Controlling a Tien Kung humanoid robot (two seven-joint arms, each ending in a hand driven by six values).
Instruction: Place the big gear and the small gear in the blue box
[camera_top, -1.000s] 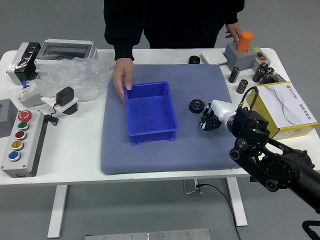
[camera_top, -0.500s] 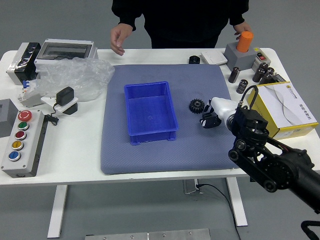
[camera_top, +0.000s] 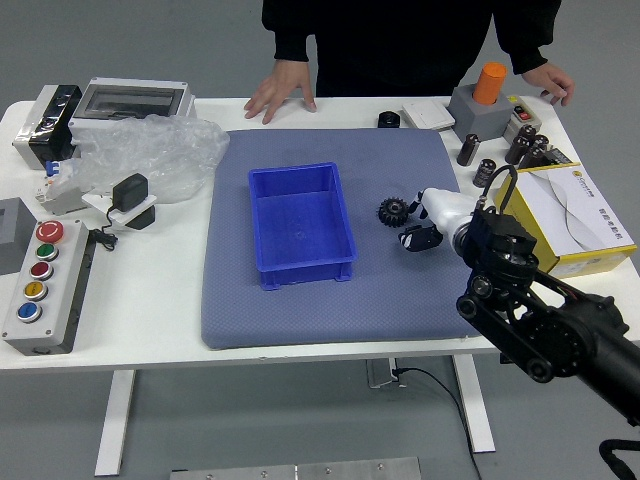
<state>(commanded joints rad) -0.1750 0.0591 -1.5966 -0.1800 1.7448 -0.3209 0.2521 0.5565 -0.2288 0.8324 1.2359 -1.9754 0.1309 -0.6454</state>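
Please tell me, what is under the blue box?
The gray mat shows around the blue box, which sits on it. The box covers the area directly beneath, so whether anything else lies there cannot be seen.

White counter (camera_top: 150, 320), blue-gray mat (camera_top: 300, 325) over its middle. Blue box (camera_top: 303, 230) flat on mat, black gear (camera_top: 393, 211) to its right. Counter's left side: gray button panel (camera_top: 62, 300), clear plastic bag (camera_top: 155, 155), black adapter (camera_top: 130, 192). Right side: yellow box (camera_top: 590, 261), black cylinders (camera_top: 468, 150), gray block (camera_top: 480, 118) with orange cylinder (camera_top: 489, 84) upright in it. Near far edge: short black cylinder (camera_top: 388, 119), flat white packet (camera_top: 428, 113).
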